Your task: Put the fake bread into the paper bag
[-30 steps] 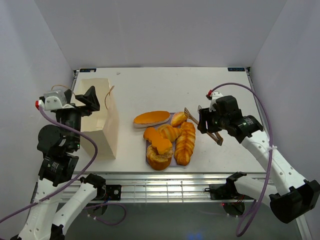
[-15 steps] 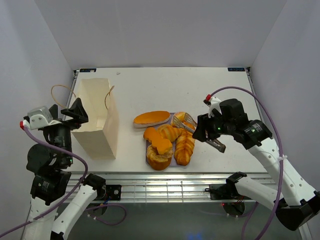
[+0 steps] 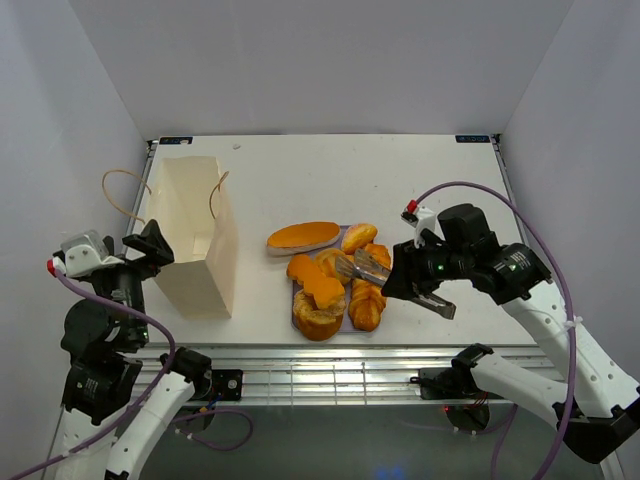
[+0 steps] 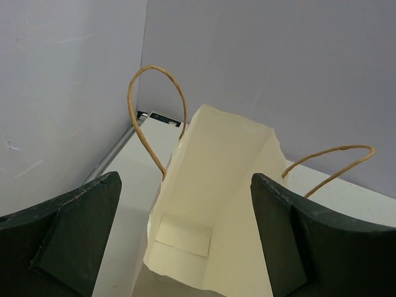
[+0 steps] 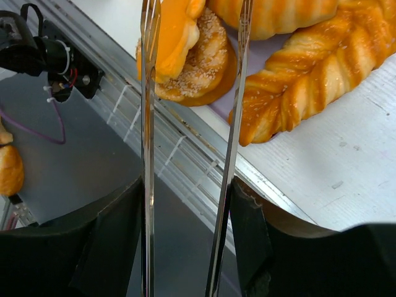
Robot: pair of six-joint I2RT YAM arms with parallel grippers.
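The paper bag [image 3: 195, 235] stands open at the table's left, handles up; its inside [image 4: 210, 204] shows no bread. My left gripper [image 3: 150, 245] [image 4: 185, 179] hangs open just in front of the bag's mouth, touching nothing. The fake bread lies mid-table: long flat loaf [image 3: 303, 236], round bun [image 3: 357, 237], croissant [image 3: 335, 262], braided loaf [image 3: 368, 290] [image 5: 315, 68], turnover [image 3: 316, 280] [image 5: 173, 31] on the seeded ring [image 3: 318, 315] [image 5: 201, 62]. My right gripper [image 3: 405, 270] [image 5: 185, 185] is shut on silver tongs [image 3: 370, 265] [image 5: 148, 124], whose tips spread over the croissant and braided loaf.
A lavender tray [image 5: 247, 62] lies under the bread pile. The table's front edge and metal rails [image 3: 320, 375] run just below the pile. White walls enclose the table on three sides. A small golden piece [image 5: 9, 170] lies below table level in the right wrist view.
My right arm has swung left and forward, bringing the tongs over the bread while the tongs narrowed. My left arm has drawn back and down from the bag's top.
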